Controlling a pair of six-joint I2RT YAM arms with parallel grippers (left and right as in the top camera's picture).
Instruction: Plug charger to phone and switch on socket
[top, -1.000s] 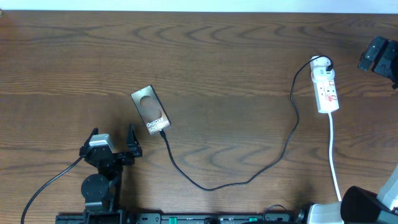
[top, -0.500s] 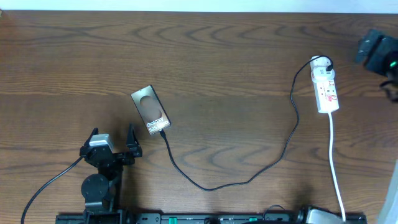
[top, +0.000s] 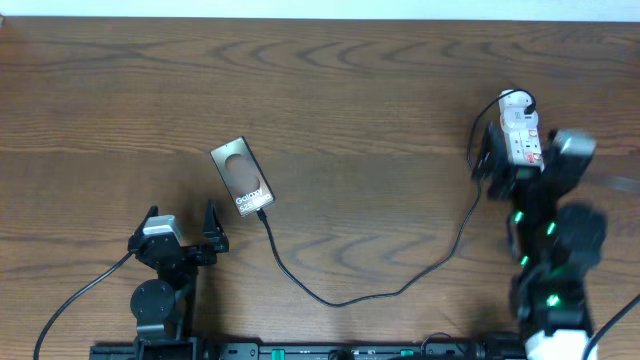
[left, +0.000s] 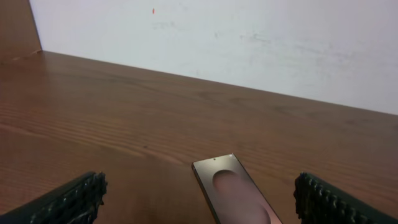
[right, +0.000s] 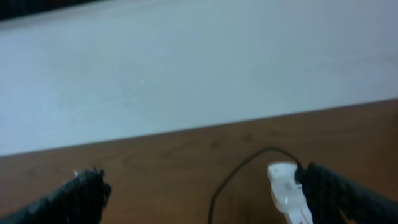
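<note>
The left tool (top: 181, 214) sits near the front edge of the counter (top: 330, 90), its two fingers spread wide and released, with nothing between them. Its wrist view shows both dark ribbed fingertips (left: 78, 198) at the bottom corners of the frame, with the phone lying on the wood ahead of them.

The phone (top: 241, 176) rests flat, screen up, just beyond and to the right of that tool. It is turned at an angle, with white lettering and a pale oval on its face. The charger (top: 340, 300) meets the phone's near short edge. From overhead I cannot tell how deep the plug tip sits. From there the thin black cable sags toward the front edge, then climbs to the right and runs up to the far end of the socket.

The socket (top: 520, 135) lies at the right side of the counter, with a round white plug at its far end. The right tool (top: 530, 155) hangs over its near part, blurred, fingers spread and gripping nothing. In its wrist view the socket's far end shows just inside one finger (right: 348, 193).
</note>
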